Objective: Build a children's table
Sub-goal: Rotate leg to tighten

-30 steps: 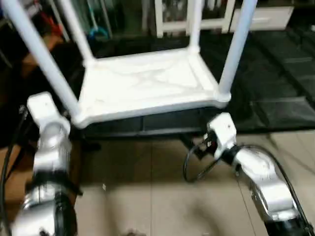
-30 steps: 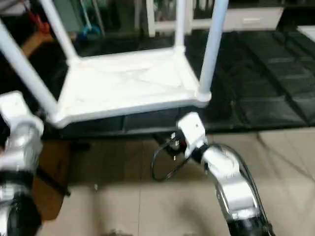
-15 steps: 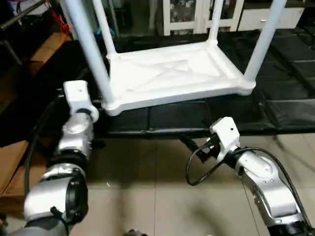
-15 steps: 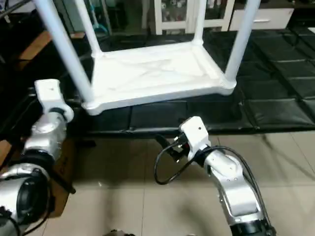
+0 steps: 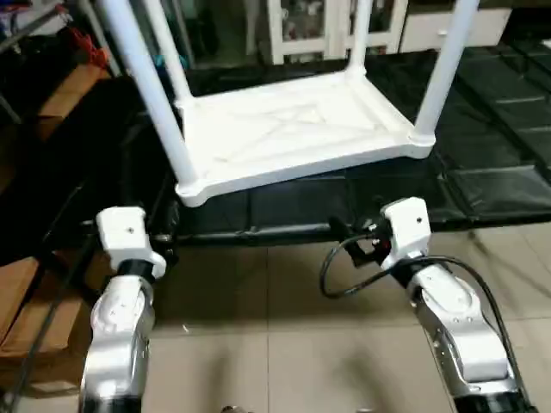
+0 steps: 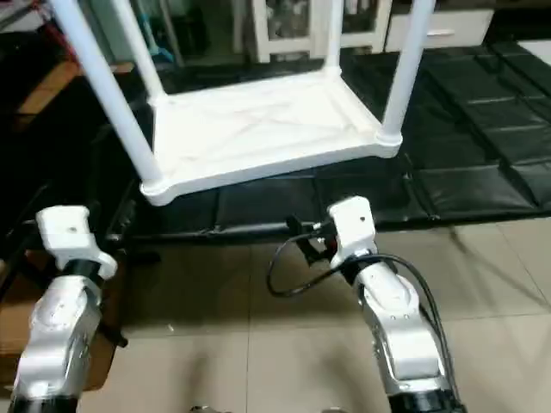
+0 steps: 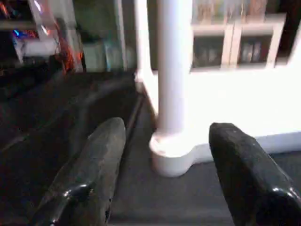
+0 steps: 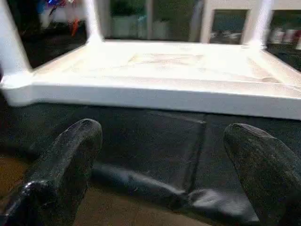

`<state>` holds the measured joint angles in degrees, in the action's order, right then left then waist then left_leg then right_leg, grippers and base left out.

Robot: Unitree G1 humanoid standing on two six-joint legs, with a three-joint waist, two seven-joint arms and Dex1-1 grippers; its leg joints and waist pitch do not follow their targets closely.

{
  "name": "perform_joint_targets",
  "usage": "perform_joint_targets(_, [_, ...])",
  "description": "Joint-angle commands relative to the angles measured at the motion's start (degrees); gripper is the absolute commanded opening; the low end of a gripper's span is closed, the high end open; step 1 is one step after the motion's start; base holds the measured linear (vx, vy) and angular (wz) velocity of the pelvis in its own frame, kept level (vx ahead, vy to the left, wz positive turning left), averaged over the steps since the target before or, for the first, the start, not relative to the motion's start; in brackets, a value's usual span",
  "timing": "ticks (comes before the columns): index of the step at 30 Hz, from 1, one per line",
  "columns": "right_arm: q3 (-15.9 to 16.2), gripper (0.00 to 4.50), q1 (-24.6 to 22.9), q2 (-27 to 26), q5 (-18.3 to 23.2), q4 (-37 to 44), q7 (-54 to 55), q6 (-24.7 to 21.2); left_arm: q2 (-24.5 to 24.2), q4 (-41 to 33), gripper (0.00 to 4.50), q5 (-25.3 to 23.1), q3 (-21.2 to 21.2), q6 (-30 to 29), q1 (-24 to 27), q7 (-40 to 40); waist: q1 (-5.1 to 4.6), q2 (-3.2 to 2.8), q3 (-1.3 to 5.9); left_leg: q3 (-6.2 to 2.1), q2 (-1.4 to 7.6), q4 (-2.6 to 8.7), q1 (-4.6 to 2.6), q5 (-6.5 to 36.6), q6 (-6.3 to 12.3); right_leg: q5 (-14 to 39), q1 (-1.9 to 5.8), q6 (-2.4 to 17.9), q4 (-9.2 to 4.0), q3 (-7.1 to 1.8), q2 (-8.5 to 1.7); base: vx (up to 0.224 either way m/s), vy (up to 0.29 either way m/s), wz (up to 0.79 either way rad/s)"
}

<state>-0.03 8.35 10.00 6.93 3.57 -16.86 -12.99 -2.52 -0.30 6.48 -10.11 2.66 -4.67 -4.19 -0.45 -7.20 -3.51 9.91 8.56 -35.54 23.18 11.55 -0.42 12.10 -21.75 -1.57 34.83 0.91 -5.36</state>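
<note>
Table upside down on mat

Tabletop lies underside up on the black mat, four legs standing in its corner sockets. Left gripper and right gripper gape empty, both near its front edge.

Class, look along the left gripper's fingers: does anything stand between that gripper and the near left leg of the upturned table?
Nothing visible does. The left gripper is open, and only bare black mat lies between it and the leg in its corner socket.
</note>
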Motion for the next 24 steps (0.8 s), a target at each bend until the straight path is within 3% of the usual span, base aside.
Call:
perform_joint_targets(1, [-1.4, 4.50, 0.4, -0.4, 1.7, -0.4, 0.8, 0.0, 0.8, -2.2, 3.14, 0.2, -0.3, -1.9, 0.7, 2.1, -0.40, 0.94, 2.84, -1.97, 3.76, 6.17, -1.86, 25.0, -1.99, 20.4, 0.29, 8.5, -5.30, -1.20, -2.31, 0.000, 0.000, 0.00])
perform_joint_targets(2, [-1.9, 4.50, 0.9, -0.6, 2.2, -0.7, 0.8, -0.2, 1.6, -3.7, 3.14, -0.4, -0.2, -3.5, 1.7, 2.4, -0.58, 1.28, 2.86, -2.13, 3.63, 6.27, -1.34, 24.0, -2.37, 20.0, 0.65, 7.4, -5.21, -1.13, -2.33, 0.000, 0.000, 0.00])
perform_joint_targets(3, [-2.1, 4.50, 1.1, -0.7, 2.3, -0.9, 0.7, -0.3, 1.8, -4.5, 3.14, -0.7, 0.1, -4.1, 2.3, 2.2, -0.55, 1.09, 2.94, -2.22, 3.60, 6.27, -1.28, 23.5, -2.42, 19.8, 0.70, 7.1, -5.10, -1.14, -2.43, 0.000, 0.000, 0.00])
perform_joint_targets(4, [-2.4, 4.50, 1.5, -0.7, 2.4, -1.3, 0.7, -0.4, 2.0, -5.1, 3.14, -0.9, 0.7, -4.3, 2.7, 2.0, -1.09, 0.70, 3.25, -0.49, 4.09, 4.90, -3.67, 24.0, -5.28, 21.9, -1.48, 5.1, -6.62, -2.60, -1.02, -0.036, 0.010, -0.22])
perform_joint_targets(5, [-2.4, 4.50, 1.5, -0.7, 2.4, -1.3, 0.7, -0.4, 2.0, -5.1, 3.14, -0.9, 0.7, -4.3, 2.7, 2.0, -1.18, 1.55, 2.56, 0.00, 3.04, 4.57, -5.04, 29.7, -7.68, 29.5, -2.07, 2.7, -6.94, -2.05, 0.56, -0.023, 0.007, -0.19])
perform_joint_targets(6, [-2.5, 4.50, 1.7, -0.7, 2.4, -1.4, 0.7, -0.4, 2.0, -5.3, 3.14, -1.0, 0.9, -4.5, 2.9, 2.0, -1.20, 1.32, 2.37, 0.07, 2.95, 4.68, -5.80, 32.0, -8.09, 32.2, -2.38, 1.8, -7.20, -1.86, 1.01, -0.012, -0.002, -0.41])
perform_joint_targets(7, [-2.5, 4.50, 2.0, -0.7, 2.4, -1.7, 0.6, -0.4, 2.1, -6.0, 3.14, -1.2, 1.6, -5.0, 3.3, 2.2, -1.54, 1.46, 2.07, 0.57, 3.04, 3.95, -9.01, 36.7, -8.52, 35.5, -4.04, 0.6, -7.93, -1.30, 2.70, 0.005, -0.009, -0.24])
perform_joint_targets(8, [-2.4, 4.50, 2.2, -0.6, 2.4, -2.0, 0.3, -0.4, 2.3, -6.7, 3.14, -1.8, 2.7, -5.4, 3.8, 2.7, -1.88, 0.95, 1.60, -0.15, 3.90, 4.92, -10.82, 41.5, -7.60, 32.8, -3.99, 1.2, -7.14, 0.30, 3.42, 0.028, 0.006, -0.63])
perform_joint_targets(9, [-2.2, 4.50, 2.3, -0.5, 2.3, -2.1, 0.2, -0.4, 2.2, -6.9, 3.14, -2.3, 3.3, -5.4, 4.1, 2.8, -2.11, 0.81, 0.88, -0.72, 4.94, 6.08, -10.69, 45.2, -7.28, 30.7, -3.72, 1.4, -5.91, 1.41, 3.57, 0.052, 0.047, -0.93])
perform_joint_targets(10, [-2.0, 4.50, 2.4, -0.5, 2.2, -2.3, 0.1, -0.3, 2.0, -7.0, 3.14, -2.9, 4.1, -5.4, 4.4, 2.5, -2.52, 0.16, 0.60, -1.70, 7.01, 8.96, -9.75, 50.4, -6.76, 25.8, -1.55, 1.8, -2.18, 2.78, 2.39, 0.066, 0.043, -1.44])
perform_joint_targets(11, [-1.9, 4.50, 2.7, -0.6, 2.1, -2.7, 0.1, -0.2, 1.6, -6.9, 3.14, -3.6, 4.6, -5.5, 4.6, 2.2, -2.35, 0.12, 0.13, -1.18, 8.92, 11.66, -9.20, 54.2, -5.75, 19.6, -0.03, 2.8, 1.65, 3.67, 1.17, 0.043, 0.029, -1.04])
perform_joint_targets(12, [-1.7, 4.50, 2.7, -0.5, 2.1, -2.9, 0.0, -0.3, 1.6, -7.0, 3.14, -3.8, 4.6, -5.5, 4.6, 2.3, -2.11, 0.23, -0.18, -0.60, 9.63, 12.73, -9.12, 55.8, -4.93, 17.6, 0.54, 3.5, 3.16, 4.05, 0.79, 0.038, -0.044, -0.99])
perform_joint_targets(13, [-1.6, 4.50, 2.9, -0.5, 2.0, -3.1, -0.1, -0.3, 1.6, -7.0, 3.14, -4.0, 4.5, -5.5, 4.5, 2.4, -1.75, 1.14, -0.32, 0.54, 10.81, 13.43, -9.96, 57.3, -2.85, 16.7, 1.50, 3.6, 5.37, 3.97, -0.31, 0.087, -0.116, -0.85])
perform_joint_targets(14, [-1.3, 4.50, 2.9, -0.3, 2.0, -3.3, -0.5, -0.5, 1.6, -6.9, 3.14, -4.1, 4.4, -5.7, 4.4, 2.5, -1.31, 2.03, 0.13, 2.56, 9.51, 11.30, -12.54, 56.2, -2.37, 22.7, -0.03, 4.8, 2.46, 2.88, -0.31, 0.087, -0.116, -0.85])
perform_joint_targets(15, [-0.9, 4.50, 3.0, -0.2, 1.9, -3.6, -0.9, -0.6, 1.5, -6.9, 3.14, -4.2, 4.3, -5.9, 4.3, 2.6, -2.20, 3.05, -0.56, 3.23, 5.79, 7.81, -12.48, 54.0, -2.72, 32.7, -1.42, 4.5, -3.25, 3.38, 0.41, 0.127, -0.150, -0.77])
perform_joint_targets(16, [0.2, 4.50, 3.1, 0.2, 0.8, -4.0, -1.4, 0.3, 1.4, -7.0, 3.14, -4.5, 4.2, -6.1, 4.3, 3.0, -1.76, 5.28, 1.02, 2.45, -0.97, -1.60, -7.14, 33.0, 1.41, 51.3, 3.59, -2.1, -7.82, -0.53, -3.92, 0.064, -0.075, -0.41])
perform_joint_targets(17, [1.3, 4.50, 3.1, 0.5, 0.3, -4.2, -2.3, 0.5, 1.3, -7.0, 3.14, -4.6, 3.9, -6.3, 4.4, 3.3, -1.19, 4.61, 2.55, -1.36, -1.90, -7.52, -0.52, 15.3, 4.86, 55.8, 9.64, -1.8, -7.32, -6.49, -9.15, 0.218, -0.101, -0.56])
perform_joint_targets(18, [1.7, 4.50, 3.1, 0.5, 0.5, -4.1, -2.8, 0.2, 1.2, -7.0, 3.14, -4.5, 3.8, -6.5, 4.4, 3.4, -1.48, 4.43, 2.84, -2.64, -2.43, -8.78, 0.72, 11.8, 4.74, 53.1, 9.23, -1.3, -6.39, -6.47, -8.08, 0.234, -0.104, -0.06])
perform_joint_targets(19, [2.0, 4.50, 3.1, 0.4, 0.7, -4.1, -3.3, 0.1, 1.1, -7.3, 3.14, -4.7, 3.7, -6.7, 4.6, 3.6, -2.40, 4.13, 2.83, -4.15, -3.12, -9.67, 2.33, 7.6, 4.04, 47.3, 8.98, 0.7, -5.94, -5.64, -6.88, 0.234, -0.104, -0.06])
perform_joint_targets(20, [2.5, 4.50, 3.1, 0.5, 0.8, -4.1, -3.8, -0.1, 1.0, -7.4, 3.14, -4.9, 3.7, -6.8, 4.7, 3.8, -2.94, 3.84, 2.14, -4.45, -3.42, -9.58, 2.69, 2.6, 4.21, 45.6, 7.76, 3.5, -7.02, -4.13, -6.01, 0.173, -0.136, 0.14])
perform_joint_targets(21, [3.4, 4.50, 3.1, 0.9, 0.3, -4.0, -4.6, -0.1, 0.9, -7.6, 3.14, -4.9, 3.7, -6.8, 4.9, 4.0, -2.96, 3.60, 1.71, -4.52, -3.14, -8.98, 3.05, 0.4, 4.66, 45.7, 7.49, 5.1, -7.79, -3.37, -6.15, 0.201, -0.078, 0.02])
perform_joint_targets(22, [3.8, 4.50, 3.1, 1.0, 0.1, -4.0, -4.8, -0.2, 0.8, -7.8, 3.14, -5.0, 3.7, -6.9, 5.1, 4.1, -2.88, 2.68, 1.33, -4.74, -2.54, -7.97, 3.22, -1.4, 5.08, 45.7, 7.18, 6.8, -8.56, -2.61, -6.28, 0.339, -0.088, 0.10])
perform_joint_targets(23, [5.4, 4.50, 3.2, 1.6, -1.0, -4.1, -5.9, 0.2, 0.7, -8.2, 3.14, -5.2, 3.6, -7.1, 5.8, 4.5, -1.86, 0.41, 0.69, -4.68, -0.34, -4.05, 4.36, -1.5, 8.44, 42.3, 9.42, 6.4, -10.25, 4.47, -8.80, 0.246, -0.030, 0.06])
perform_joint_targets(24, [5.8, 4.50, 3.3, 1.8, -1.3, -4.2, -6.2, 0.4, 0.8, -8.4, 3.14, -5.3, 3.5, -7.1, 6.0, 4.6, -2.70, 0.08, 0.12, -4.66, 0.27, -3.17, 3.69, 2.1, 8.77, 43.1, 9.90, 4.8, -11.15, 6.18, -9.08, 0.285, 0.054, 0.18])
